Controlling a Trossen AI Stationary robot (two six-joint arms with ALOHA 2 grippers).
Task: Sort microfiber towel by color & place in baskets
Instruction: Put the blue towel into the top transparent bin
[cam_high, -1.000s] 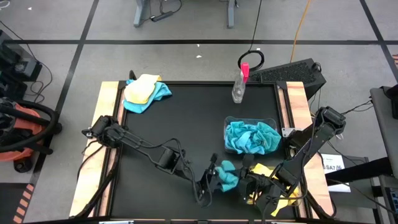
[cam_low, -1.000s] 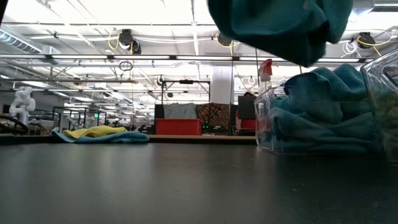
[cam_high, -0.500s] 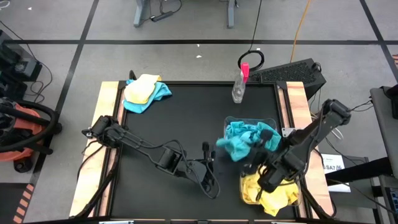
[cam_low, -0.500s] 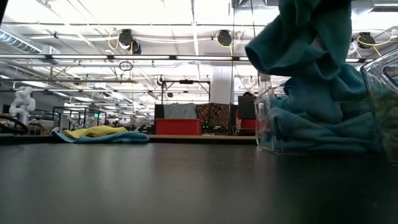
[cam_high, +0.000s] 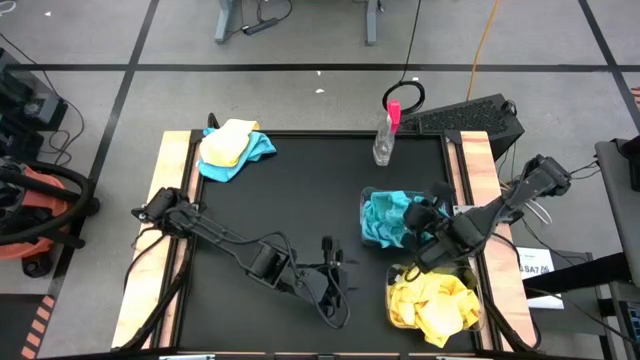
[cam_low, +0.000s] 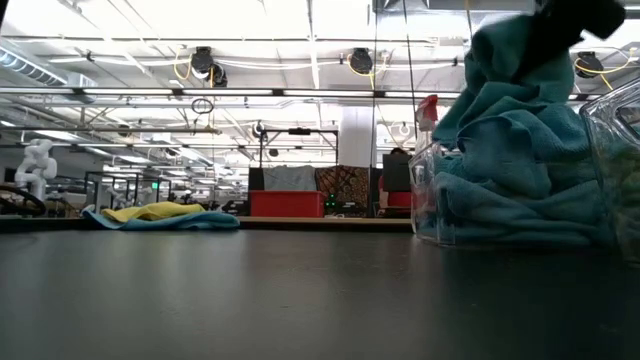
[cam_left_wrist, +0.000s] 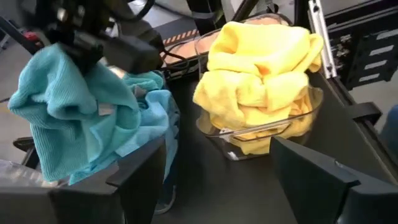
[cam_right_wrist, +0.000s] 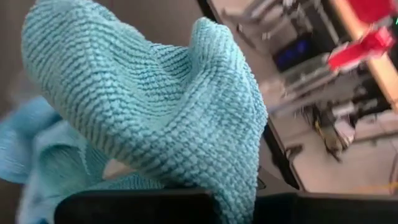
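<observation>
Hanging from your right gripper (cam_high: 428, 213), pinched tight, the blue towel (cam_left_wrist: 68, 112) sits right over the blue basket (cam_high: 372, 197), already heaped with blue cloth. It droops straight down, no clear long axis. Your left gripper (cam_high: 331, 262) stands spread and empty, mid-table; the yellow basket (cam_high: 395, 312) lies beside.

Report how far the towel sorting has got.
Done: the yellow towels fill one basket and blue towels the other.
In hand: the right hand is shut on a blue towel over the blue basket; the left hand is open and empty.
Left: the yellow and blue towels at the far-left corner.
</observation>
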